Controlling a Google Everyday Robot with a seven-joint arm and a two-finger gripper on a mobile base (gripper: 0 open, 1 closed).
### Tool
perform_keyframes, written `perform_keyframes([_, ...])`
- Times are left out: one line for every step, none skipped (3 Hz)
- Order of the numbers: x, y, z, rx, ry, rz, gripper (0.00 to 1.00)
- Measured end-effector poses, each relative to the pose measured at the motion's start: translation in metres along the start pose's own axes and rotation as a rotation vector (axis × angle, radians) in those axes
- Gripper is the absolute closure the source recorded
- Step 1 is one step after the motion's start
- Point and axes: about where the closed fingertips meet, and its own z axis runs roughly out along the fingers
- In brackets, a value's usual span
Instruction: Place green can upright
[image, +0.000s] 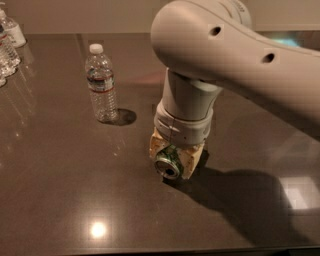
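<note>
The green can (169, 165) lies on its side, its silver end facing the camera, low over the dark table (60, 190). My gripper (174, 159) points straight down from the big white arm (225, 60). Its tan fingers (192, 160) are closed on both sides of the can. Most of the can's green body is hidden between the fingers.
A clear plastic water bottle (101, 85) with a white cap stands upright to the left of the gripper. More bottles (9, 42) stand at the far left edge. The table's front edge runs along the bottom of the view.
</note>
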Motion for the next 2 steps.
perform_keyframes([-0.003,-0.011,-0.025,0.074,-0.009,0.073,1.0])
perform_keyframes([-0.01,-0.02,-0.052,0.166,-0.063,0.217,1.0])
